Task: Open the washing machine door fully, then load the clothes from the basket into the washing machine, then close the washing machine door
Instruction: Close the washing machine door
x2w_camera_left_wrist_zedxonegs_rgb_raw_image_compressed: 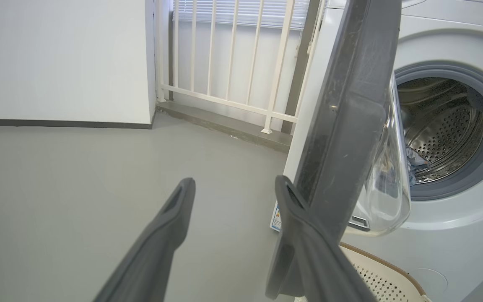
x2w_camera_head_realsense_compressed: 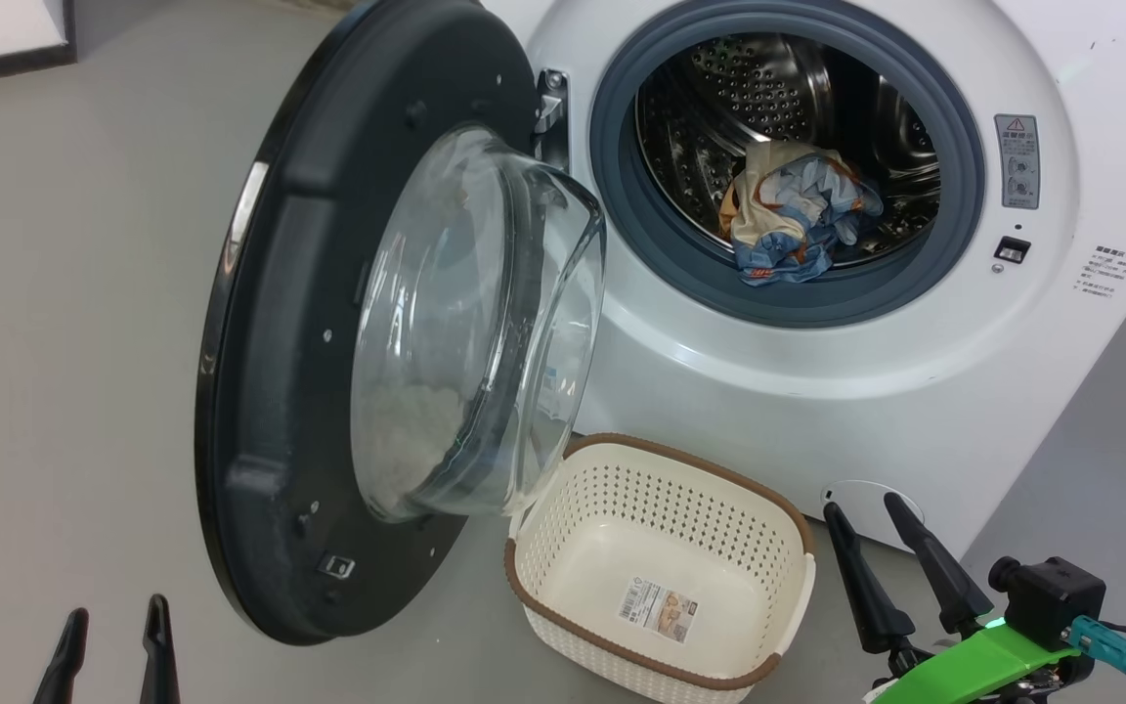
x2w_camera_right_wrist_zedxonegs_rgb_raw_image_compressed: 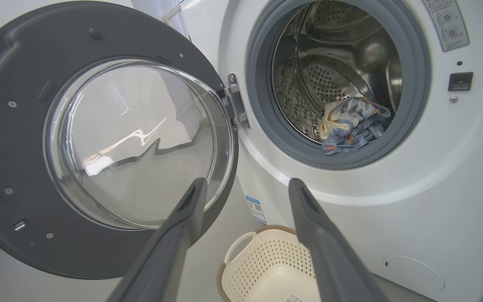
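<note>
The door hangs wide open, its glass bowl overhanging the empty basket on the floor before the washing machine. The clothes lie bunched at the front of the drum. The left hand, spread and empty, sits left of the door, which blocks it from the drum. The right hand, also spread and empty, is just beside the basket. A white railing stands beyond the machine.

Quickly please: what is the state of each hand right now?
Left hand: open, holding nothing.
Right hand: open, holding nothing.
</note>
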